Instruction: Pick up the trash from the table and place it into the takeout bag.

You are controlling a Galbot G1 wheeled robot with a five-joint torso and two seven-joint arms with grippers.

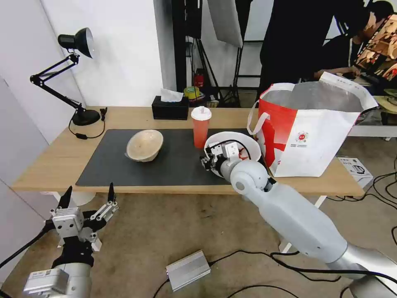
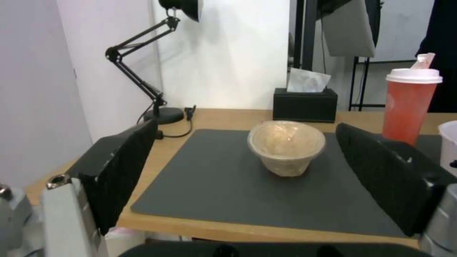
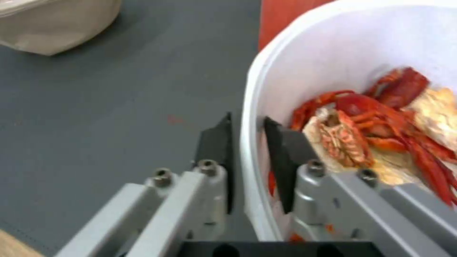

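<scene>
Right claw clamps the white bowl's rim

Right claw (image 3: 247,157) pinches the wall of the wide white bowl of red crayfish shells (image 3: 362,64). Beyond, the long light-wood surface (image 1: 53,157) carries the boxy white-and-red takeout bag (image 1: 318,140), just beside that bowl. Left claw (image 1: 89,198) hangs spread below the edge.

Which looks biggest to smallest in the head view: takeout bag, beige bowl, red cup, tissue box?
1. Takeout bag, clearly the largest.
2. Beige bowl.
3. and 4. Red cup and tissue box look alike in size; the box stands farther back, so I leave them unranked.
</scene>
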